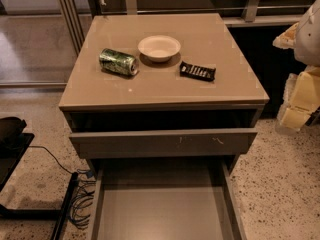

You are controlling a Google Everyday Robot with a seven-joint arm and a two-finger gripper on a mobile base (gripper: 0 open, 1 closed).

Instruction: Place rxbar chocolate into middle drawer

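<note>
The rxbar chocolate (197,71), a small flat black bar with white lettering, lies on the cabinet top, right of centre and just right of the white bowl. The middle drawer (160,209) is pulled far out at the bottom of the view, and its plain taupe floor is bare. My gripper (299,100) shows as pale yellowish parts at the right edge. It is beside the cabinet, off its right side, apart from the bar and a little lower in the picture.
A crushed green can (119,62) lies on its side on the cabinet top (150,91), left of a white bowl (159,47). The top drawer (165,142), with scuffed front, is slightly open. Cables and a black stand (30,204) lie on the floor at left.
</note>
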